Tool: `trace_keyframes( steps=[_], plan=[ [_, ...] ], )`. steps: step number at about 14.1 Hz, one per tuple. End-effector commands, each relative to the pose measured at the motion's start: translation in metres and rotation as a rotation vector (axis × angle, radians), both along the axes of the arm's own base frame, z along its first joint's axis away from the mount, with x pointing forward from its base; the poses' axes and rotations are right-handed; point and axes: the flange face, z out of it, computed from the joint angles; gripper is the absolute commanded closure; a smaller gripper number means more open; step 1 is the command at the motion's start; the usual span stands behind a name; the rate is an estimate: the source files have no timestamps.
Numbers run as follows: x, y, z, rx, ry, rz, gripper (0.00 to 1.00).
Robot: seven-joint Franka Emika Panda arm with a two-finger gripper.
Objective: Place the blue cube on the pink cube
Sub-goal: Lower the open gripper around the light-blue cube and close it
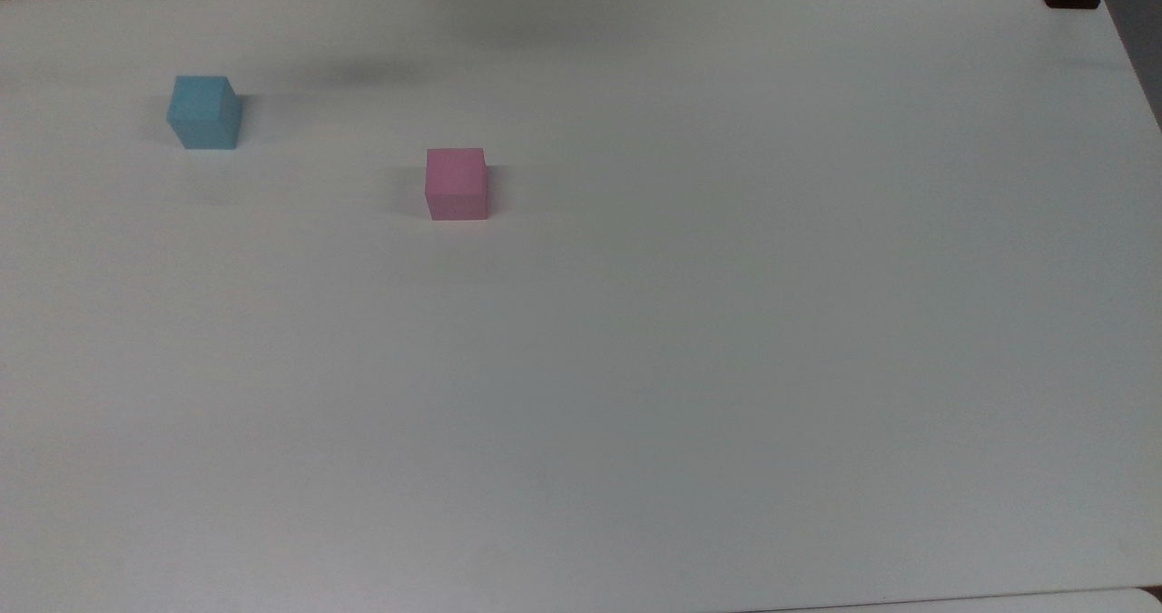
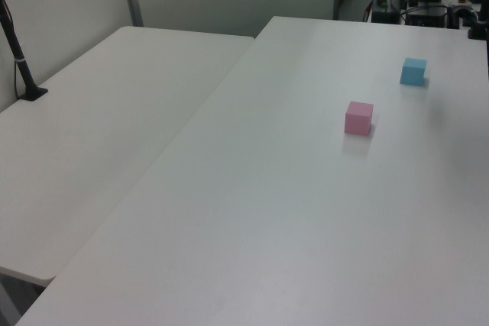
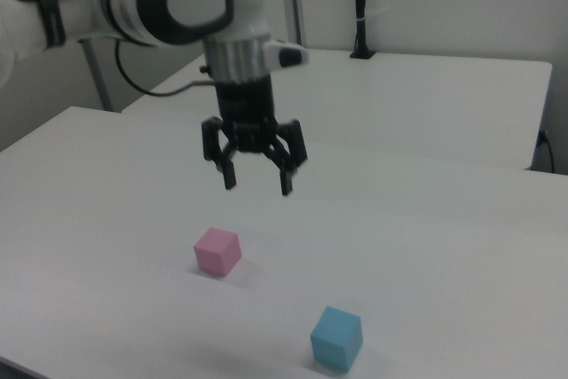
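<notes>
My gripper (image 3: 258, 186) hangs open, high above the table (image 3: 426, 246). The blue cube (image 3: 336, 337) sits lower, toward the right view's right, beside the pink cube (image 3: 217, 250).

A plain white tabletop (image 1: 690, 341) spans nearly the whole top view, with its far edge along the upper frame. Two cubes lie directly on it, well apart. The blue cube (image 1: 204, 112) sits in the upper left of the top view; the pink cube (image 1: 456, 182) sits right of it and lower, left of centre. In the left view, the pink cube (image 2: 358, 117) is right of centre and the blue cube (image 2: 413, 71) is at upper right.
</notes>
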Motion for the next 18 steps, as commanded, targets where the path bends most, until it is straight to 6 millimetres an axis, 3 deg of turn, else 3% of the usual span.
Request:
trace_keyframes(
  steps=[1,4,8,13,18],
  plan=[
    [-0.016,-0.037,-0.051,-0.005,-0.016,-0.009,0.0],
    [-0.027,-0.066,-0.106,-0.017,-0.094,-0.048,0.0],
    [-0.029,-0.087,-0.156,-0.034,-0.103,-0.072,0.0],
    [-0.027,-0.102,-0.193,-0.039,-0.074,-0.092,0.0],
    [-0.019,-0.102,-0.218,-0.042,-0.068,-0.086,0.0]
  ],
)
